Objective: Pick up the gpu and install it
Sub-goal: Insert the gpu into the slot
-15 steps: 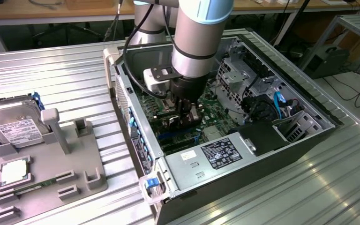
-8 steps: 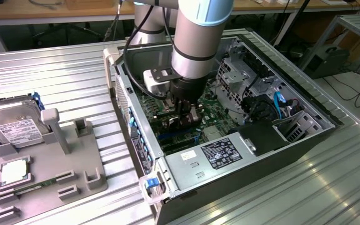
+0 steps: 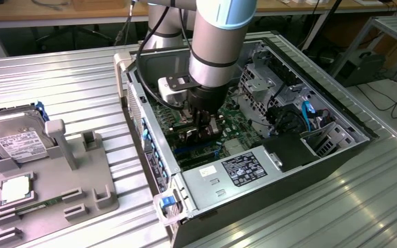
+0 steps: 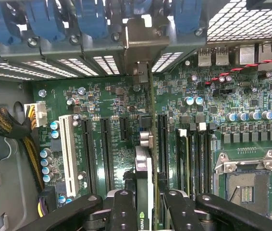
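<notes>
The gpu (image 4: pixel 143 168) is seen edge-on, a thin dark card standing upright over the green motherboard (image 4: pixel 112 96) among the long black expansion slots. Its silvery bracket (image 4: pixel 138 45) reaches the slotted rear wall of the case. My gripper (image 4: pixel 148 209) is shut on the card's near end, one black finger (image 4: pixel 124 211) on each side. In the exterior view, the gripper (image 3: pixel 205 124) is down inside the open computer case (image 3: pixel 343 116), over the motherboard, with the dark gpu (image 3: pixel 211 135) beneath it.
Blue slot latches (image 4: pixel 44 21) line the rear wall. A white slot (image 4: pixel 68 149), memory sticks (image 4: pixel 193 154) and the CPU socket (image 4: pixel 246 185) flank the card. The power supply (image 3: pixel 243 168) fills the case's near end. A grey fixture (image 3: pixel 54 175) holds a hard drive (image 3: pixel 16 139) and a CPU chip (image 3: pixel 16 188).
</notes>
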{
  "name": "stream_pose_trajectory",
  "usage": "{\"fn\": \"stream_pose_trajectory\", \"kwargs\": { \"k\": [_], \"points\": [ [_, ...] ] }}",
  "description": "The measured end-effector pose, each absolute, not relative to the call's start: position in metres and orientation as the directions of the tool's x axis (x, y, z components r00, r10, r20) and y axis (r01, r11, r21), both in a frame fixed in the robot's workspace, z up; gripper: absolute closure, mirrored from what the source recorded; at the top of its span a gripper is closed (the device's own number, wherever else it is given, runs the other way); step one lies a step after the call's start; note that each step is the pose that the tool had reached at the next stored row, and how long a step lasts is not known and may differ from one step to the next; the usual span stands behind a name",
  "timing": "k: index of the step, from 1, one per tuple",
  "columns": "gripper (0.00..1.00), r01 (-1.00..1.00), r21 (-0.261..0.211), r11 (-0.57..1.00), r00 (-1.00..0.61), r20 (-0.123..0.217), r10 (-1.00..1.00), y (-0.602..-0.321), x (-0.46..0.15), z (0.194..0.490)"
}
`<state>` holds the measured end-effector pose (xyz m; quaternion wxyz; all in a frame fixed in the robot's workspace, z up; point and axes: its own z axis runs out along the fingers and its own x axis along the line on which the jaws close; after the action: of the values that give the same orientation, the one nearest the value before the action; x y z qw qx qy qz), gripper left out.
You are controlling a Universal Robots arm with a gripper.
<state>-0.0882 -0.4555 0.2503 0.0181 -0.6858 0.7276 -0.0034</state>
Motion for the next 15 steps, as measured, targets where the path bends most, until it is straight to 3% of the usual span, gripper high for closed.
{"fn": "stream_pose_trajectory", "kwargs": {
  "k": [15],
  "points": [
    [0.73, -0.998, -0.030, 0.059, -0.059, -0.022, -0.998, -0.4555, -0.0886, 0.2503]
  ]
}}
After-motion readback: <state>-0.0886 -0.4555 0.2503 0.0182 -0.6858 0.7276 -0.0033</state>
